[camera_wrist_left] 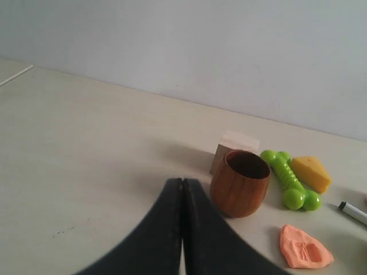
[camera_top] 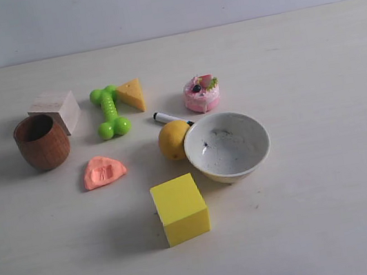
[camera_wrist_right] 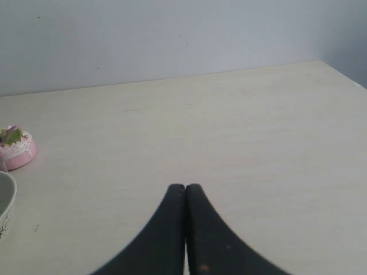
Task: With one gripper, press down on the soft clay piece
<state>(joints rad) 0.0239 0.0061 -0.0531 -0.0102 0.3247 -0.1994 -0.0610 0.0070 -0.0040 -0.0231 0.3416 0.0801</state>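
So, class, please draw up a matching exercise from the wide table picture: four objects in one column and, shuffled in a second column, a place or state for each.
Things:
1. soft clay piece
2. yellow cube
3. pink toy cake
4. pale wooden block

Places or states:
a. beyond the white bowl
b. close behind the brown wooden cup
c. nearest the camera in the exterior view
d. lying flat, dented on top

Pairs: 1-d, 2-c, 3-a, 4-b.
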